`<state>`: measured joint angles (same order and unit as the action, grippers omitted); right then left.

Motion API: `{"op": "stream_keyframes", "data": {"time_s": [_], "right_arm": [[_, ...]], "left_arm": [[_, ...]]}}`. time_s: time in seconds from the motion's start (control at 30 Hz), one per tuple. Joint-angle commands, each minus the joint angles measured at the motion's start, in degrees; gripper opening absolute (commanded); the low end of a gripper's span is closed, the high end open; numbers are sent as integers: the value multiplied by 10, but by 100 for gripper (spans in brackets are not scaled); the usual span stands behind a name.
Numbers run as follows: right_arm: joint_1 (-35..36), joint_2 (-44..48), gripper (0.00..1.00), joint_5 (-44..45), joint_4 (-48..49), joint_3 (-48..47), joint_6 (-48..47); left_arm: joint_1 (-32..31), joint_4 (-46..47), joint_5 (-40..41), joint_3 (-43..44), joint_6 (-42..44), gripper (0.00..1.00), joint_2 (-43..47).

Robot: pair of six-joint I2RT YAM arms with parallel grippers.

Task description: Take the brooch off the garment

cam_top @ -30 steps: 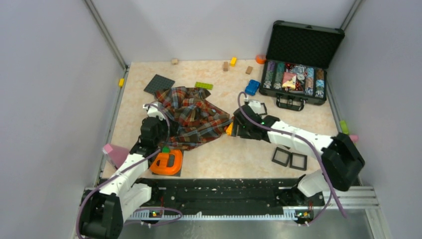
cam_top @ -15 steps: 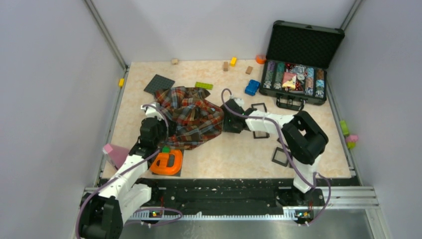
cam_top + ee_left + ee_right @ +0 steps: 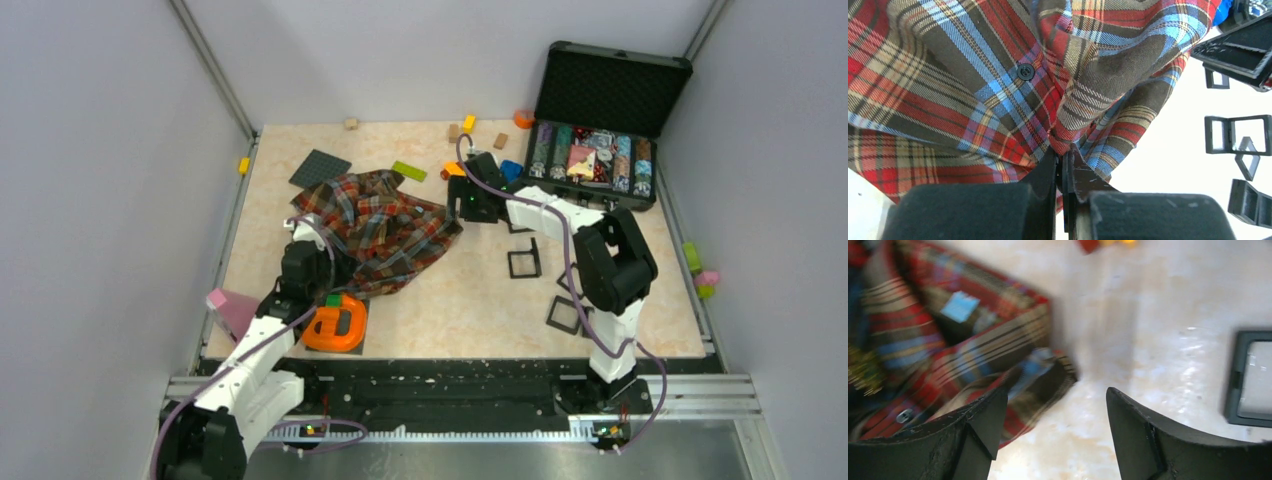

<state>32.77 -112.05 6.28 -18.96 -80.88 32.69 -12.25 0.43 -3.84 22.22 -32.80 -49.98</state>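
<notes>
The plaid garment [image 3: 378, 228] lies crumpled on the table left of centre and fills the left wrist view [image 3: 998, 75]. My left gripper [image 3: 304, 262] is at its near-left edge, shut on a fold of the cloth [image 3: 1064, 152]. My right gripper [image 3: 468, 203] is open and empty just off the garment's right corner, above bare table [image 3: 1057, 392]. The cloth lies to the left of its fingers [image 3: 983, 415]. A blurred golden speck at the left edge of the right wrist view [image 3: 864, 374] may be the brooch. I cannot make it out in the top view.
An open black case [image 3: 640, 195] with chips stands at the back right. Black square frames [image 3: 525, 263] lie right of the garment. An orange object [image 3: 335, 325] sits near the left arm. A grey baseplate [image 3: 320, 168], green brick [image 3: 408, 171] and orange-yellow toy brick [image 3: 452, 170] lie behind.
My right arm swung away from the near right of the garment toward the back, and its gripper now sits by the garment's far right corner. The cloth shifted slightly. The left gripper stayed put.
</notes>
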Motion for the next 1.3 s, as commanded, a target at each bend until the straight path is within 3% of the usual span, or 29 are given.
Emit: {"op": "stream_keyframes", "data": {"time_s": [0.0, 0.07, 0.2, 0.37, 0.4, 0.5, 0.67, 0.8, 0.97, 1.03, 1.07, 1.13, 1.17, 1.2, 1.27], "right_arm": [[37, 65, 75, -110, 21, -12, -91], [60, 64, 75, -112, 23, -23, -123], [76, 25, 82, -116, 16, -62, -119], [93, -26, 78, -103, -7, -97, -92], [99, -27, 75, -91, -12, -92, -87], [101, -6, 55, -101, 35, -15, -59], [104, 46, 8, -157, 137, 122, -25], [129, 86, 0, -158, 173, 196, -7], [151, 147, 0, -149, 243, 288, 40], [153, 177, 0, -141, 258, 321, 48], [152, 190, 0, -135, 256, 330, 49], [153, 213, 0, -119, 242, 343, 44], [152, 224, 0, -110, 230, 346, 40], [152, 234, 0, -104, 220, 350, 36], [152, 254, 0, -95, 205, 357, 29]], "left_arm": [[2, -90, -45, 22, -16, 9, 29], [1, -171, -12, 59, -7, 20, 36], [1, -247, 42, 143, 21, 42, 72], [-30, -338, 122, 293, 68, 51, -7], [-47, -337, 136, 316, 82, 54, -32], [-96, -340, 166, 390, 110, 83, -132], [-123, -294, 126, 457, 132, 86, -283], [-128, -294, 103, 513, 143, 86, -398], [-126, -288, 44, 528, 133, 83, -479], [-121, -281, 17, 510, 125, 76, -483], [-117, -275, 22, 493, 122, 68, -478], [-102, -250, 30, 455, 112, 39, -448], [-91, -234, 25, 431, 108, 16, -428], [-83, -219, 23, 409, 103, 1, -399], [-67, -186, 29, 354, 88, 0, -334]]}}
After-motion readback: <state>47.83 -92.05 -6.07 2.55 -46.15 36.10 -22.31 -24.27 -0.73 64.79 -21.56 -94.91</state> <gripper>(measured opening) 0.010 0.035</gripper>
